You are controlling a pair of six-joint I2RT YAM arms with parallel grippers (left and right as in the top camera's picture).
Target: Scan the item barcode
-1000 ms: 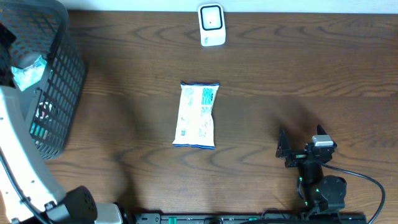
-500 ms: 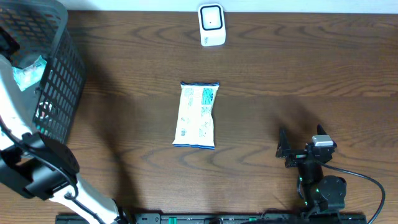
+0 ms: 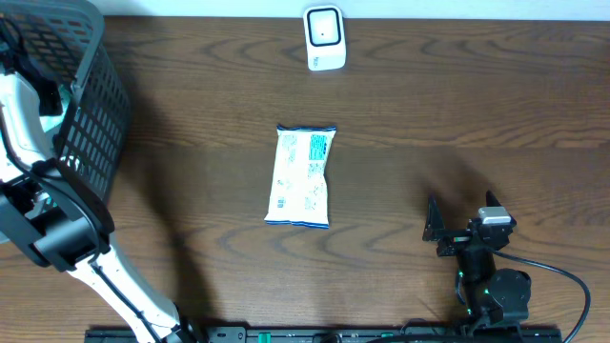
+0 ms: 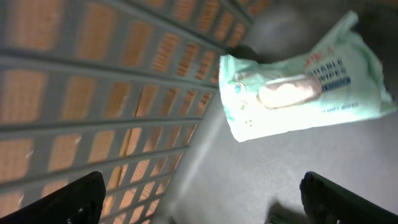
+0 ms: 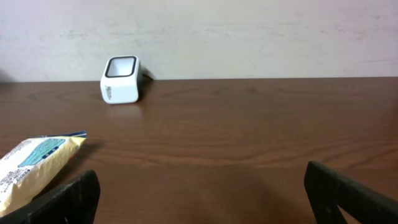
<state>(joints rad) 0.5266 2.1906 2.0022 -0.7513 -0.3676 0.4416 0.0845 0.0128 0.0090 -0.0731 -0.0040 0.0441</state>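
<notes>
A white and blue snack packet (image 3: 301,177) lies flat in the middle of the table; its end shows at the left edge of the right wrist view (image 5: 28,165). The white barcode scanner (image 3: 324,38) stands at the far edge, also seen from the right wrist (image 5: 121,79). My left arm (image 3: 27,114) reaches into the grey basket (image 3: 95,124). Its gripper (image 4: 202,199) hangs open above the basket floor, a short way from a pale green wipes pack (image 4: 298,84). My right gripper (image 3: 462,224) rests open and empty near the front right, well clear of the packet.
The basket's mesh wall (image 4: 93,93) stands close on the left of the left gripper. A cable (image 3: 562,286) runs from the right arm's base at the front edge. A pale wall (image 5: 249,31) rises behind the table.
My left arm has moved down into the basket, now covering the wipes pack in the overhead view. The packet, scanner and right arm have not moved.
</notes>
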